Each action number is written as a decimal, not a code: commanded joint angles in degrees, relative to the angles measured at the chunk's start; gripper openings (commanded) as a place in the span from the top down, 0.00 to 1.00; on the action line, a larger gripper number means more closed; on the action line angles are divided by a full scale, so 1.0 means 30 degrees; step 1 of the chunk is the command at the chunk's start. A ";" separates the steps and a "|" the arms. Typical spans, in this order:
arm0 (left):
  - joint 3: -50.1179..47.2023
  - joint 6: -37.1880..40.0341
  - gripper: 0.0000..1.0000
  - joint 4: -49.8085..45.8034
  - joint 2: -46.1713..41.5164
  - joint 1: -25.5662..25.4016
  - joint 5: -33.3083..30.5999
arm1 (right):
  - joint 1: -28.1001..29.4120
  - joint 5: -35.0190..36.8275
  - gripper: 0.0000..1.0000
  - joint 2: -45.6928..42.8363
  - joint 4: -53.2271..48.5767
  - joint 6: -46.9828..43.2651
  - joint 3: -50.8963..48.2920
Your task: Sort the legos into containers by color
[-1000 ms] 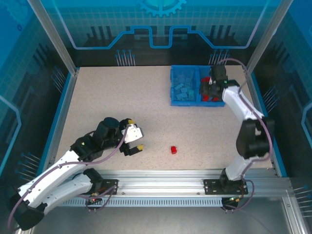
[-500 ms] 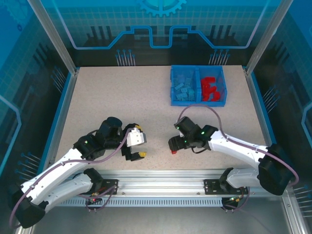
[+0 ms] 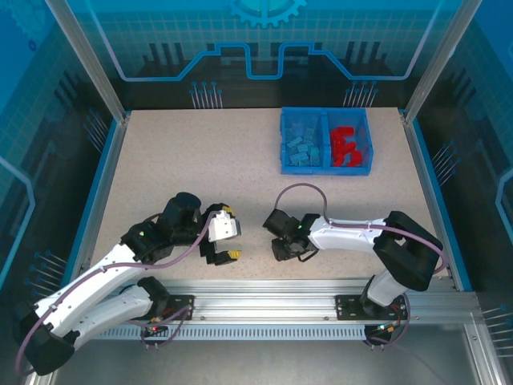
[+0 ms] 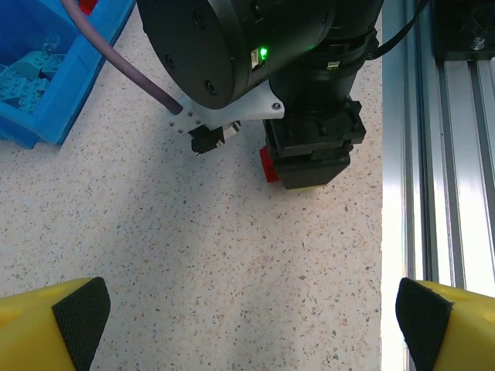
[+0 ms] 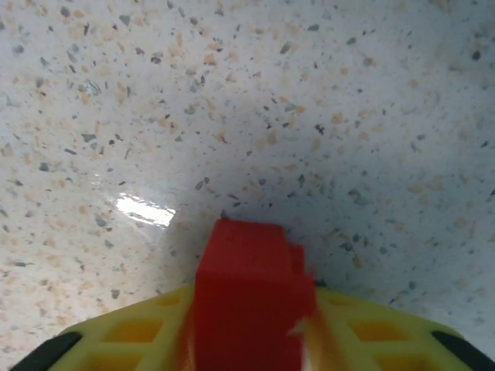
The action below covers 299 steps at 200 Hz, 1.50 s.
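1. Legos are seen sorted from the top view: light blue legos (image 3: 300, 146) lie in the left compartment of the bin (image 3: 325, 170) and red legos (image 3: 346, 146) in the right. The right gripper (image 3: 280, 249) is lowered to the desk (image 3: 200, 160) near its front edge. The left gripper (image 3: 227, 234) is held just to its left, apart from it.
2. From the left wrist, the left gripper (image 4: 251, 311) is shown wide open with nothing between its pads (image 4: 81, 309). One red lego (image 4: 267, 165) is glimpsed beneath the right gripper (image 4: 309, 166).
3. From the right wrist, the red lego (image 5: 247, 297) is between the yellow fingers (image 5: 363, 325) of the right gripper, which is closing on it.
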 commanded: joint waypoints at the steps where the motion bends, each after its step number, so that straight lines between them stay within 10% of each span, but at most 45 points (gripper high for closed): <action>1: -0.0129 0.0297 0.01 -0.0123 0.0008 0.0054 0.0607 | 0.0239 0.1049 0.71 0.0347 0.0348 0.0287 0.0475; 92: -0.0128 0.0315 0.01 -0.0119 0.0035 0.0049 0.0050 | -0.0944 0.3558 0.83 -0.5176 -0.1558 -0.0772 0.0765; 145: 0.0017 0.0433 0.01 -0.0350 -0.0023 0.0047 0.0146 | -0.8256 0.2893 0.81 -0.7250 0.0794 -0.4513 0.2719; 214: -0.0358 0.0299 0.01 0.0554 -0.1504 0.0049 -0.0623 | -1.5424 0.1894 0.82 0.0812 0.3181 -0.6384 0.9176; 299: -0.0534 0.0414 0.01 0.0557 -0.1463 0.0075 -0.2152 | -1.7479 0.5063 0.79 1.2123 -0.2148 -0.6861 2.1643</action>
